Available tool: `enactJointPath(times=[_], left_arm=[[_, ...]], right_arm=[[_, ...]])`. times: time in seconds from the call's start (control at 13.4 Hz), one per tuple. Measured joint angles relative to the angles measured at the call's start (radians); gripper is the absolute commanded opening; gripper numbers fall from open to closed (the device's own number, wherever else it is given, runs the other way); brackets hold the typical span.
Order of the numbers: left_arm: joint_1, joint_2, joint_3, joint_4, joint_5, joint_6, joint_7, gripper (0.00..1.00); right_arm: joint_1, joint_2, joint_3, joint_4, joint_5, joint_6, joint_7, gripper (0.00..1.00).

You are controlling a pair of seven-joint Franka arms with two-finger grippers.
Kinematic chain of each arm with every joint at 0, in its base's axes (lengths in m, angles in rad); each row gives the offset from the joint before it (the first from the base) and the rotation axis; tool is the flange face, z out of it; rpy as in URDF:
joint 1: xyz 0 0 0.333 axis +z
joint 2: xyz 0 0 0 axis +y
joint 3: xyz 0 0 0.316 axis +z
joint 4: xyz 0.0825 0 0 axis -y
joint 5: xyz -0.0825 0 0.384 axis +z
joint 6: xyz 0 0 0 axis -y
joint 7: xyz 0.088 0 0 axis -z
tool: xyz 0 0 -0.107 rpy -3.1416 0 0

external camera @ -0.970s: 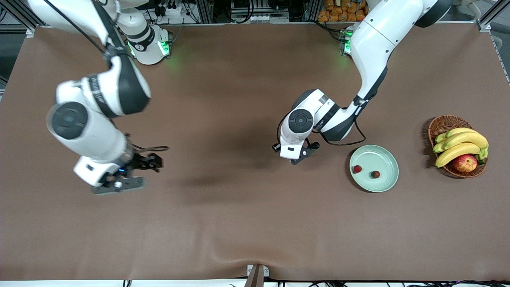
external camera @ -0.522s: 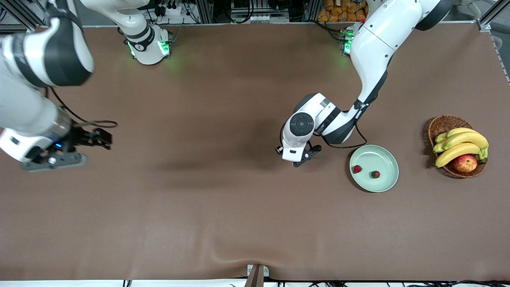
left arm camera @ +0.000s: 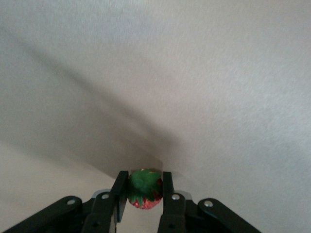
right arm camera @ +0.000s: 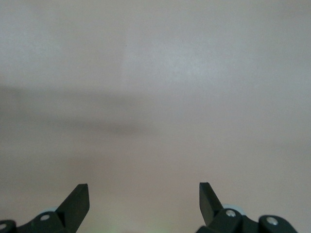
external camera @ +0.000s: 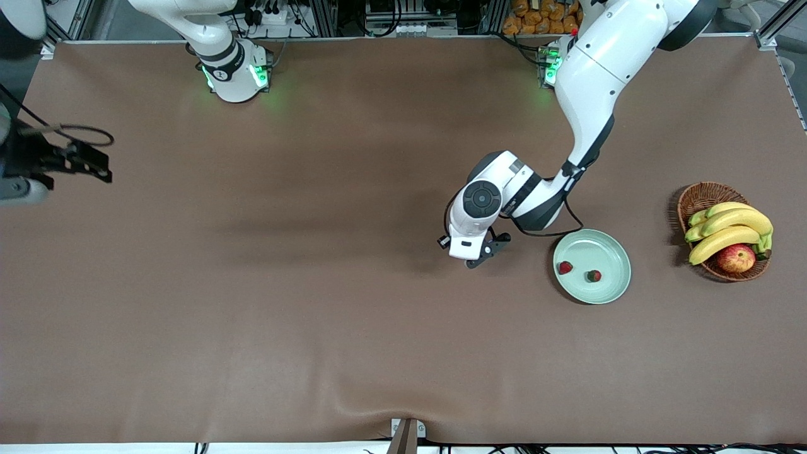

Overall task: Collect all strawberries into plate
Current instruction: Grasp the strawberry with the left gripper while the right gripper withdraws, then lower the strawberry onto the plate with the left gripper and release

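Observation:
The pale mint-green plate (external camera: 615, 287) lies on the brown table with two strawberries in it, one (external camera: 565, 267) beside the other (external camera: 593, 275). My left gripper (external camera: 470, 253) hangs over the table beside the plate, toward the right arm's end. In the left wrist view the left gripper (left arm camera: 144, 175) is shut on a third strawberry (left arm camera: 144, 193), green top showing. That berry is hidden under the hand in the front view. My right gripper (external camera: 16, 188) is at the table's edge at the right arm's end. It is open and empty in the right wrist view (right arm camera: 143, 187).
A brown wicker basket (external camera: 700, 197) with bananas (external camera: 731, 230) and a red-yellow apple (external camera: 736, 258) stands at the left arm's end of the table, past the plate. A small ridge (external camera: 353, 394) in the table cover lies near the front edge.
My right arm has swung away from the table's middle to the edge at its own end. My left gripper has edged slightly toward the plate with the strawberry.

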Motion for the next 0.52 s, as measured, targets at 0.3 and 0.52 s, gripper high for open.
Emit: enactJointPath(times=[0.3,0.52], left_arm=[[0.114,-0.065,0.002,0.027,0.013,-0.036,0.051,0.00],[0.250,-0.140,0.002,0.027,0.014,-0.157,0.256,0.00]], right_arm=[[-0.050,-0.031,-0.001,-0.003,0.042,-0.011,0.034,1.00],[-0.060,-0.031,0.001,-0.003,0.051,-0.022,0.106,1.00]])
